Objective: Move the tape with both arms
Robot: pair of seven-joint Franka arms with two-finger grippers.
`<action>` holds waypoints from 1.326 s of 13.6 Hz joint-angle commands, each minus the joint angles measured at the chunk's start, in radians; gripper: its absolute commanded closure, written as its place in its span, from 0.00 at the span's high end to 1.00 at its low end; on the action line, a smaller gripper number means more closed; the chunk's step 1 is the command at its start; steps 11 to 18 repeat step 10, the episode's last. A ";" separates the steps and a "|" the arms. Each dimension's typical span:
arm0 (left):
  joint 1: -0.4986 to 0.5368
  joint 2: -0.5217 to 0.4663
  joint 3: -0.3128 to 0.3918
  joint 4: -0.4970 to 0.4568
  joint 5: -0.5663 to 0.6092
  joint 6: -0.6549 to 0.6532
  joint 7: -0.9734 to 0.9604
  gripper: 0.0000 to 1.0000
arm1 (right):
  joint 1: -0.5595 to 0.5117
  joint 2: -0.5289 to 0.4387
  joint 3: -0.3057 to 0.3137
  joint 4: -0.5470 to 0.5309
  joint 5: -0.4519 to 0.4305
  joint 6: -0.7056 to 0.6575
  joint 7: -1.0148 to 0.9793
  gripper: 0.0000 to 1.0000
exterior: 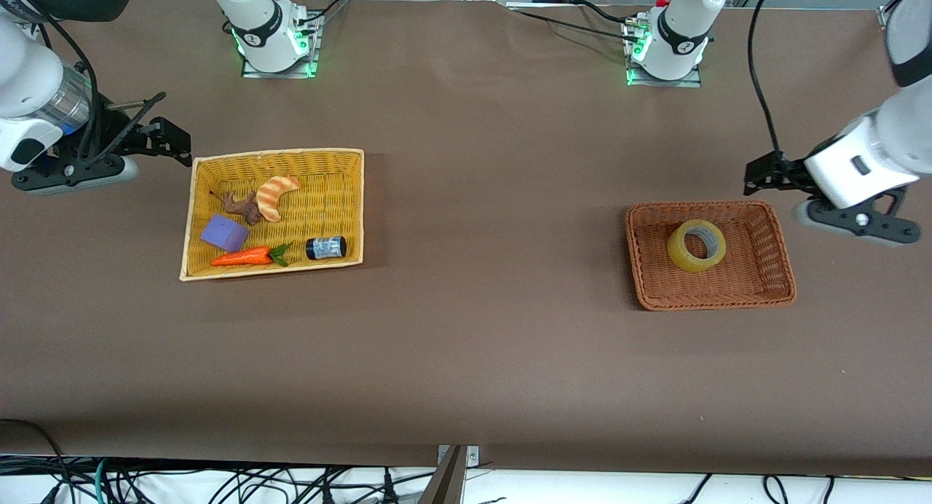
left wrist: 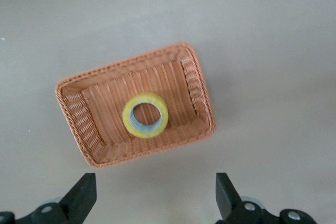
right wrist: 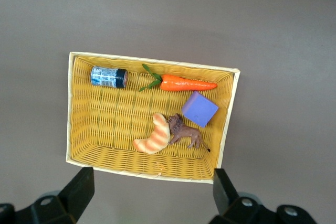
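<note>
Brown-covered table bears yellow woven rectangular basket (toys, small jar inside) toward right arm's end. Reddish-brown wicker tray toward left arm's end holds yellowish tape roll. Left gripper over table beside tray, jaws wide, empty. Right gripper beside basket, likewise.

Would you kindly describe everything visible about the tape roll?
The tape is a thick ring of clear yellowish film on a grey-white core, its hole open. It sits flat, near the middle of the brown basket at the left arm's end of the table, touching only the woven floor. The left hand, fingers open, hangs above the table beside the basket, not touching it.
</note>
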State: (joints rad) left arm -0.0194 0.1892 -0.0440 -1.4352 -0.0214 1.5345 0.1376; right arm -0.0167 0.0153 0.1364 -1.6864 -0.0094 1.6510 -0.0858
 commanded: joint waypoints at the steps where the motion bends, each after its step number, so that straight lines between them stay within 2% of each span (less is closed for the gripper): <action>1: -0.010 -0.192 0.029 -0.271 -0.037 0.169 -0.018 1.00 | -0.011 -0.028 0.005 -0.021 -0.003 0.001 -0.011 1.00; 2: -0.014 -0.236 0.027 -0.328 -0.037 0.209 -0.030 1.00 | -0.009 -0.028 0.005 -0.021 -0.003 0.001 -0.011 1.00; 3: -0.014 -0.255 0.026 -0.346 -0.038 0.213 -0.051 1.00 | -0.011 -0.028 0.005 -0.021 -0.003 0.001 -0.011 1.00; 9: -0.010 -0.247 0.018 -0.312 -0.035 0.124 -0.095 1.00 | -0.009 -0.029 0.005 -0.021 -0.003 -0.003 -0.011 1.00; 18: -0.010 -0.246 0.016 -0.312 -0.035 0.122 -0.095 1.00 | -0.009 -0.029 0.005 -0.021 -0.003 -0.005 -0.012 1.00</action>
